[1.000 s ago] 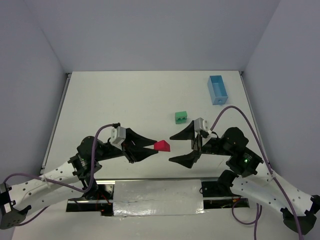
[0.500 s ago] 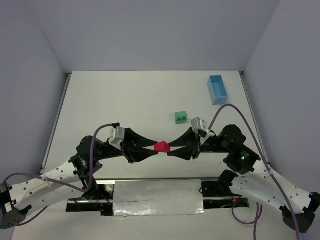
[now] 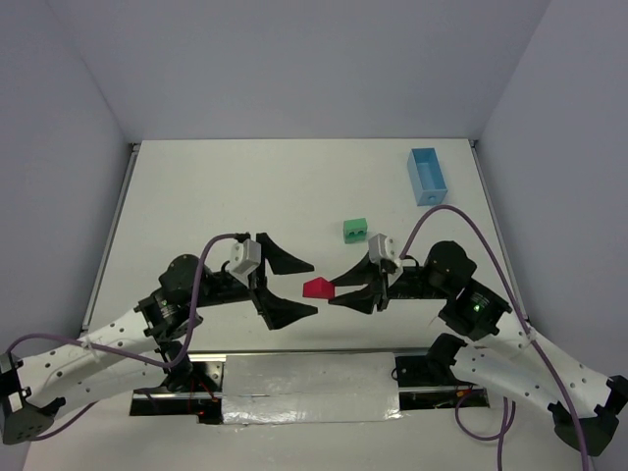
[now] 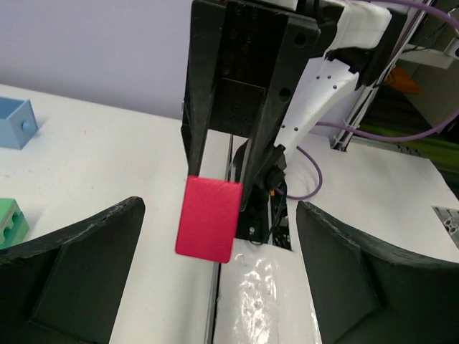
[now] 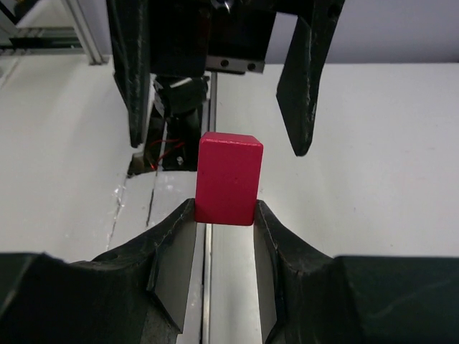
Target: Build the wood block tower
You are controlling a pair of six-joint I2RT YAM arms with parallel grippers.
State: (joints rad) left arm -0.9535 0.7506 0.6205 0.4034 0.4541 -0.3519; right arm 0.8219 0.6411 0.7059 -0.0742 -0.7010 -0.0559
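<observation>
From above, red roof-shaped wooden block (image 3: 317, 287) pinched in right gripper (image 3: 337, 290), just off wide-spread left gripper (image 3: 315, 287), green wooden block (image 3: 355, 230) well apart; from left wrist, red block (image 4: 209, 218) beyond parted fingers (image 4: 79, 265); from right wrist, fingers (image 5: 176, 244) clamping red block (image 5: 228, 178).

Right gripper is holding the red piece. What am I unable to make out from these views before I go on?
- red block: in the right wrist view, fingers of the right gripper cover its lower sides, so grip depth is hidden.
- green block: tiny in the top view, cut by the left wrist view's edge; one piece or two is unclear.
- blue tray: cropped by the left wrist view's edge; its wall hides the inside there.
</observation>
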